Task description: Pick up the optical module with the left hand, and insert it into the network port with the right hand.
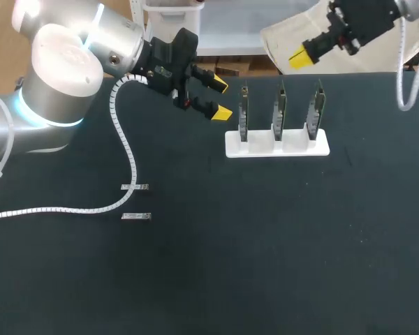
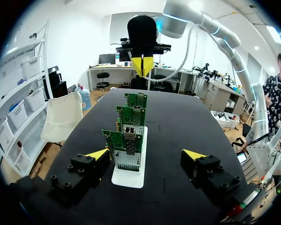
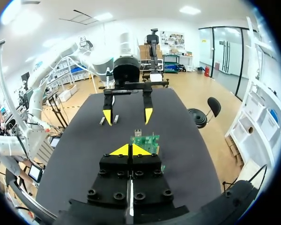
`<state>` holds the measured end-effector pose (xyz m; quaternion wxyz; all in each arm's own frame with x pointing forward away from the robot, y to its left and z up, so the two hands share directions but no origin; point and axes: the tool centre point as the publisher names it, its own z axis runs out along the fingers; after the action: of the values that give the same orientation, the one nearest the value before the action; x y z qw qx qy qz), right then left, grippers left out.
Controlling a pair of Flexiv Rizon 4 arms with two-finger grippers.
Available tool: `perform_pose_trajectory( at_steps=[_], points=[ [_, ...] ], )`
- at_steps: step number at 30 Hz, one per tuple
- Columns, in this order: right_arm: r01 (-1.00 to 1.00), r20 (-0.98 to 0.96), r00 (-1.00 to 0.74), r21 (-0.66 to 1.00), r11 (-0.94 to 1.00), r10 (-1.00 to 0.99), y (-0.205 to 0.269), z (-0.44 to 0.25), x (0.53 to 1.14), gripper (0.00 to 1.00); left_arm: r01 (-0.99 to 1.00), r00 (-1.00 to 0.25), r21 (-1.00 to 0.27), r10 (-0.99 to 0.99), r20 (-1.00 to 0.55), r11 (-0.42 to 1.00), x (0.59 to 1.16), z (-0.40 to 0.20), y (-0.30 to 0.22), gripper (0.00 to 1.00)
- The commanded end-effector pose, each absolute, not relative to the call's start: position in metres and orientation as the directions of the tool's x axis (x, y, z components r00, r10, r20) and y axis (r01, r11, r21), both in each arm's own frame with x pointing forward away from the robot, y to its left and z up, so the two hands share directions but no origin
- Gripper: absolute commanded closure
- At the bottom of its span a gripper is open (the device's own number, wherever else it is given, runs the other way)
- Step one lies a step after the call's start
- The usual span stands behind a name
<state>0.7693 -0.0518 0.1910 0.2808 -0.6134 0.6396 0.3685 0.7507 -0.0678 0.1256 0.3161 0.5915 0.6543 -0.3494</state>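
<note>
Head view: white rack [image 1: 255, 146] holds three upright network cards [image 1: 280, 112].

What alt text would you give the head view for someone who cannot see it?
A white stand holding three upright circuit boards sits on a black table. The left pincer hangs open beside the stand, the right pincer is shut, raised beyond it, and two small metal modules lie untouched at the left.
</note>
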Motion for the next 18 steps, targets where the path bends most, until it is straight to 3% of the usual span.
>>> perform_pose_trajectory(
  at_steps=[1,18],
  points=[
    [-0.992,-0.814,-0.094,0.123,-0.013,-0.574,-0.065,0.190,0.761,1.00,0.995,-0.103,-0.086,0.558,-0.823,0.056,0.752,0.126,-0.069,0.00],
    [-0.993,-0.818,-0.107,0.113,0.024,-0.564,-0.073,0.168,0.760,1.00,0.995,-0.103,-0.086,0.558,-0.823,0.056,0.752,0.126,-0.069,0.00]
  ],
)
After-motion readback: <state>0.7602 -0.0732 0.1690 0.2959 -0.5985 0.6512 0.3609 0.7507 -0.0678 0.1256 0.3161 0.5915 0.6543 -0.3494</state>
